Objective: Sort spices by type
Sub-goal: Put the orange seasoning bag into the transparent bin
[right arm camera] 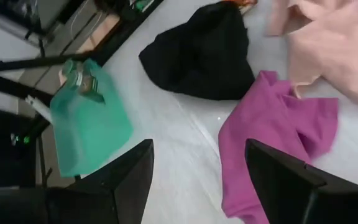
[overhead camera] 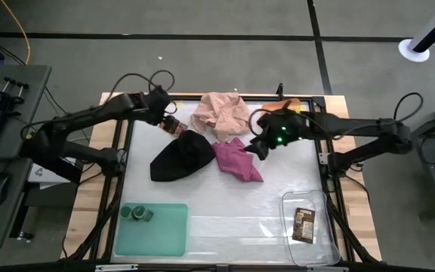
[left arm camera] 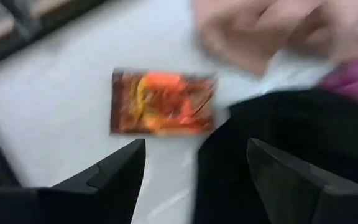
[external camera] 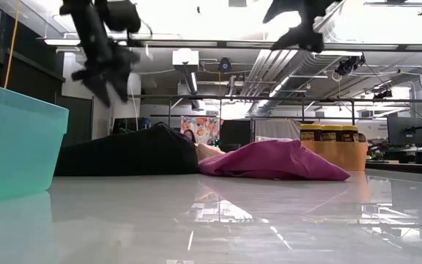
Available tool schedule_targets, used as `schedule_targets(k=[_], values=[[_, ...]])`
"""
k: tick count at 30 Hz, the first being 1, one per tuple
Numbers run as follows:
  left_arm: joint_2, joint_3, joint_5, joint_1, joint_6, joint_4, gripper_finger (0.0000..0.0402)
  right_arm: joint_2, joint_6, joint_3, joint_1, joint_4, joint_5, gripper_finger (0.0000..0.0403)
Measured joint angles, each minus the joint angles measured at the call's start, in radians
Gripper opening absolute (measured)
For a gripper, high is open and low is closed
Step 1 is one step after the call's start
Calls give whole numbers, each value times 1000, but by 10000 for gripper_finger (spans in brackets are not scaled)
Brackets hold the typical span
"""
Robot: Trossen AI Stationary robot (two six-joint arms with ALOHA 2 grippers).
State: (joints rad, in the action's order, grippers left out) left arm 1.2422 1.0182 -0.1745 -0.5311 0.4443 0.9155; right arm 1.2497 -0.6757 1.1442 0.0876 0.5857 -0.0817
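Low view: glossy white table (external camera: 218, 220) (ceiling lights mirrored)

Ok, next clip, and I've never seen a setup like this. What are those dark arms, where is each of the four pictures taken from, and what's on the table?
It is a robot with two dark jointed arms, each ending in a two-finger gripper. One picture looks straight down, one looks level across the tabletop, and two come from cameras on the wrists.

The left gripper hovers open above an orange-brown spice packet lying beside the black cloth. The right gripper hangs open over the magenta cloth. Neither holds anything.

A pink cloth also lies at the far side. Two green-lidded jars sit in the green tray, another packet lies in the clear tray, and yellow-lidded jars stand in the orange tray.
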Motion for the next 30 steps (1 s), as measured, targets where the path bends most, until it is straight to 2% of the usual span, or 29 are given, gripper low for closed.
schedule_targets(k=[3,5,11,16,20,26,30], values=[[62,-46,1,-26,-62,0,261,44,38,-1,13,-25,-68,248],[112,-47,4,-37,-170,-23,258,65,40,-1,13,-42,-97,248],[250,-42,18,-46,-749,-126,245,98,34,-1,10,-79,-135,248],[368,-3,0,-46,-1062,-49,235,100,22,-1,10,-82,-154,248],[444,-2,-29,-46,-1195,-55,226,100,22,-1,10,-82,-154,248],[538,0,-92,-45,-1226,-131,209,100,22,-1,10,-82,-154,248],[548,1,-101,-44,-1217,-156,164,100,19,-1,10,-82,-154,248]])
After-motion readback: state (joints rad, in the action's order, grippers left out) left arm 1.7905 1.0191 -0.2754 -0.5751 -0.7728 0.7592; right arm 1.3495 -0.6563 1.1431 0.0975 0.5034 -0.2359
